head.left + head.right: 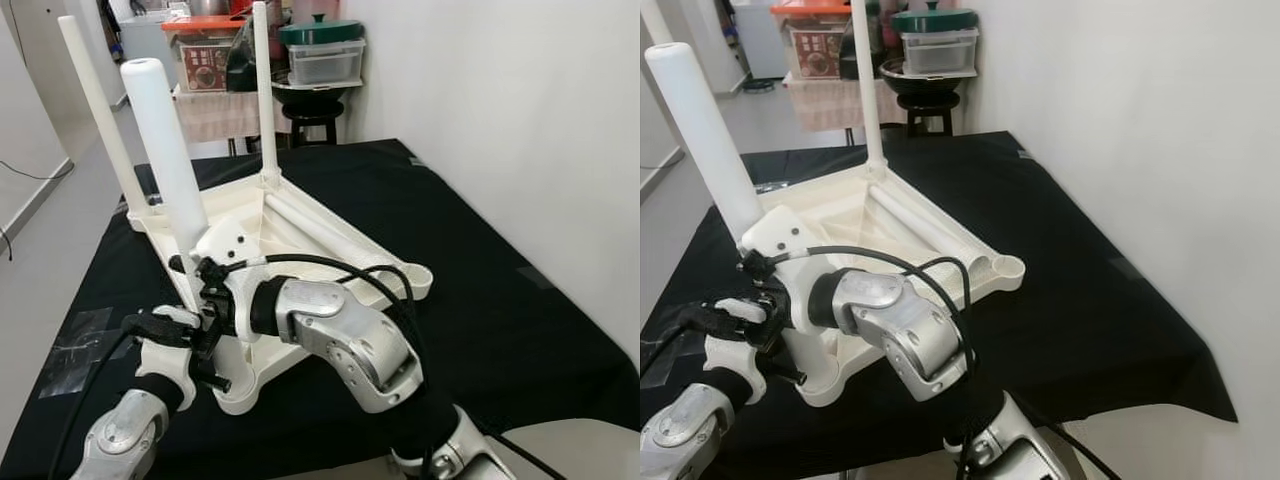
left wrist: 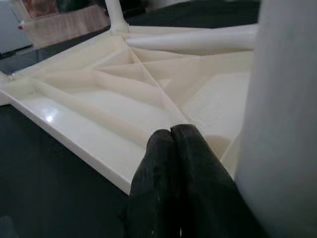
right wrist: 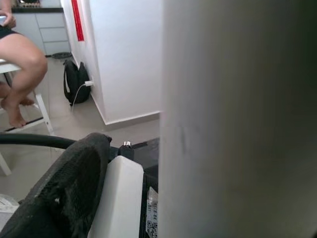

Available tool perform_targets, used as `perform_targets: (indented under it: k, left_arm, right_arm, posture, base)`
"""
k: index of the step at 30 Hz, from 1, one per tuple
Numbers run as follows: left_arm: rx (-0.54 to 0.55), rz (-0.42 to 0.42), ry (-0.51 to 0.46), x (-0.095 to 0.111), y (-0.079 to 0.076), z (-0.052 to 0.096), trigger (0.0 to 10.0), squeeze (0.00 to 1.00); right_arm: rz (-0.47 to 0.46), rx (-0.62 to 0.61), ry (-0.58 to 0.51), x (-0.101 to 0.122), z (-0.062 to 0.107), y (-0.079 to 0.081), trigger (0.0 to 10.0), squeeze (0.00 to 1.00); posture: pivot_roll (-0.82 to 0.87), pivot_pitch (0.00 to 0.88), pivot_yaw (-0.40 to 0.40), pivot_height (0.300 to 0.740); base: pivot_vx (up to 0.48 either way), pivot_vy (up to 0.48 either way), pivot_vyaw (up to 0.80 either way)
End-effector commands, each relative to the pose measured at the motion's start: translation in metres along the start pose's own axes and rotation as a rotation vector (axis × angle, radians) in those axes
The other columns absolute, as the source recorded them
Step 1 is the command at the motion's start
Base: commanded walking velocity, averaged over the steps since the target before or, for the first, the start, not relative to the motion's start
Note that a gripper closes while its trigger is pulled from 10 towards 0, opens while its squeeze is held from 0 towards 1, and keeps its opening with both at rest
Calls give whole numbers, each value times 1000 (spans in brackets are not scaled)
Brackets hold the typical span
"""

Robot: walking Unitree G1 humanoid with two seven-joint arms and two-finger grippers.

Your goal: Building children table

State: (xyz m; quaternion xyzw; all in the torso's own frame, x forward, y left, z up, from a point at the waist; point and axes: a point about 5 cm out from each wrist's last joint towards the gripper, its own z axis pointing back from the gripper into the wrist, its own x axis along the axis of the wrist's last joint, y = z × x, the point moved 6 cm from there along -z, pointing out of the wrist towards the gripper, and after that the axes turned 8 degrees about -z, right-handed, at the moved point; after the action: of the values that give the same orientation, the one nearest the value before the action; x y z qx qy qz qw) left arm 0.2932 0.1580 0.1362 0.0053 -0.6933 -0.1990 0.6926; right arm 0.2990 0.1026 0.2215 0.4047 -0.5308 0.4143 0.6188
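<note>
White leg (image 1: 165, 150), between the right tool's open fingers, should stay plumb over the tabletop's (image 1: 290, 225) seven-o'clock socket; left tool (image 2: 173, 148) clenched empty.

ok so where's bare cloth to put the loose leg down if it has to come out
Bare black cloth runs wide between the upturned tabletop and the white wall, and behind the tabletop toward the stool. The near corner is crowded: both arms meet at the thick leg, the left gripper beside it.

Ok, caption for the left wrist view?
Left tool shut, beside a white leg over the upturned tabletop.
</note>
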Motion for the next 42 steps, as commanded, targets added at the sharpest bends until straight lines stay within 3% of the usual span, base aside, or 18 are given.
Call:
perform_targets:
  k: [1,3,4,5,8,9,15,18,22,26,29,33,34,35,36,39,42]
  left_arm:
    - [-109,16,-31,8,-27,2,10000,0]
    - [-118,22,-26,7,-30,5,10000,0]
    - [-130,30,-23,8,-33,8,10000,1000]
    - [-130,30,-23,8,-33,8,10000,1000]
    - [-115,18,31,5,-33,36,10000,1000]
    - [-115,18,31,5,-33,36,10000,1000]
    - [-100,53,101,7,-30,74,10000,1000]
    - [-120,66,94,11,-33,79,10000,1000]
    - [-117,58,76,14,-32,75,10000,1000]
    - [-9,-7,41,17,-10,51,10000,1000]
    - [31,-26,41,16,-2,45,10000,1000]
    - [145,-65,58,9,20,34,10000,1000]
    - [171,-65,64,6,26,29,10000,855]
    - [171,-65,64,6,26,29,10000,855]
    - [178,-62,67,2,28,24,10000,0]
    - [147,-41,66,-6,26,9,10000,0]
    - [137,-33,60,-7,25,4,10000,0]
  right_arm:
    - [-10,-86,85,-20,3,-21,10000,0]
    - [-11,-111,96,-23,8,-30,10000,0]
    - [-14,-134,105,-26,13,-38,10000,0]
    - [-14,-134,105,-26,13,-38,10000,0]
    - [-36,-197,115,-29,29,-60,10000,0]
    - [-36,-197,115,-29,29,-60,10000,0]
    - [-62,-217,98,-26,37,-72,10000,0]
    - [-77,-215,82,-23,40,-75,10000,0]
    - [-81,-215,75,-21,42,-77,10000,0]
    - [-71,-197,61,-16,48,-77,10000,0]
    - [-79,-185,43,-12,51,-77,10000,0]
    - [-101,-148,-8,0,61,-76,10000,0]
    - [-96,-124,-20,3,64,-72,10000,0]
    - [-96,-124,-20,3,64,-72,10000,0]
    - [-88,-96,-33,6,66,-66,10000,0]
    - [-68,-22,-60,13,67,-49,10000,0]
    - [-61,-4,-65,15,66,-45,10000,0]
  posture:
    - [-1,5,-13,740]
    - [-2,6,-10,740]
    - [-2,7,-9,740]
    - [-2,7,-9,740]
    - [12,16,-5,740]
    - [12,16,-5,740]
    - [35,22,-11,740]
    - [39,19,-13,740]
    - [38,18,-13,740]
    - [19,9,-11,740]
    - [11,8,-11,740]
    - [-5,3,-8,740]
    - [-14,0,-5,740]
    - [-14,0,-5,740]
    - [-19,0,-5,740]
    - [-30,0,-4,740]
    - [-32,0,-3,740]
  base:
    - [0,0,0]
    - [0,0,0]
    - [0,0,0]
    - [0,0,0]
    - [0,0,0]
    - [0,0,0]
    - [0,0,0]
    - [0,0,0]
    - [0,0,0]
    - [0,0,0]
    - [0,0,0]
    - [0,0,0]
    - [0,0,0]
    - [0,0,0]
    - [0,0,0]
    - [0,0,0]
    - [0,0,0]
